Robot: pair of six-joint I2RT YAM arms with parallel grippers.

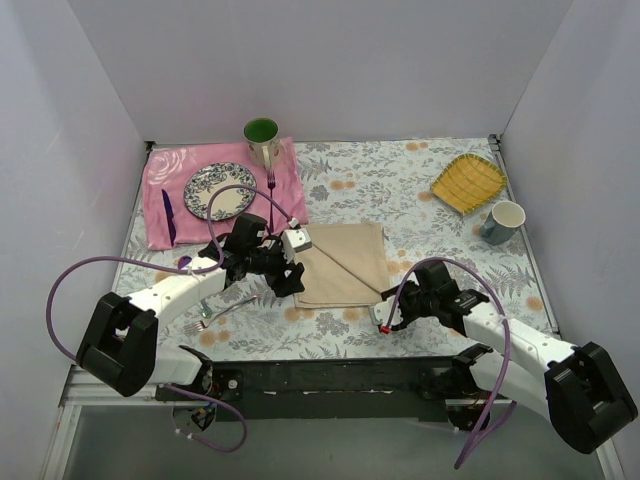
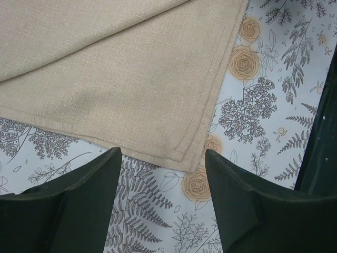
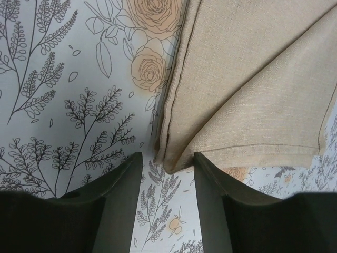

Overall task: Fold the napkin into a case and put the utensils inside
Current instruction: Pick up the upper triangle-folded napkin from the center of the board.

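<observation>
Napkin (image 1: pixel 345 262) is lying mid-table on the floral tablecloth (image 1: pixel 400 180), partly folded, with a diagonal layer edge crossing its top; no finished pocket is showing. Left gripper (image 2: pixel 162 158) is hovering at the cloth's near left corner with its jaws standing wide and nothing between them; in the left wrist view the hemmed corner is sitting just beyond the fingertips, apart from both. Right gripper (image 3: pixel 167 158) is sitting low at the near right corner with a narrower gap, and the doubled corner is reaching into the mouth of that gap; tablecloth is showing on either side, so the cloth is not looking pinched, though contact at the very tip is hard to judge. Fork (image 1: pixel 212 308) is lying on the tablecloth under the left arm, with its whole length showing. Spoon (image 1: pixel 185 262) is reading only as a small purple spot beside the left arm's cable, too small to confirm. Pink mat (image 1: pixel 160 175) at far left is carrying a patterned plate (image 1: pixel 220 190), a purple fork (image 1: pixel 271 190) and a dark purple utensil (image 1: pixel 168 215), with the mat's near right corner almost touching the napkin.
</observation>
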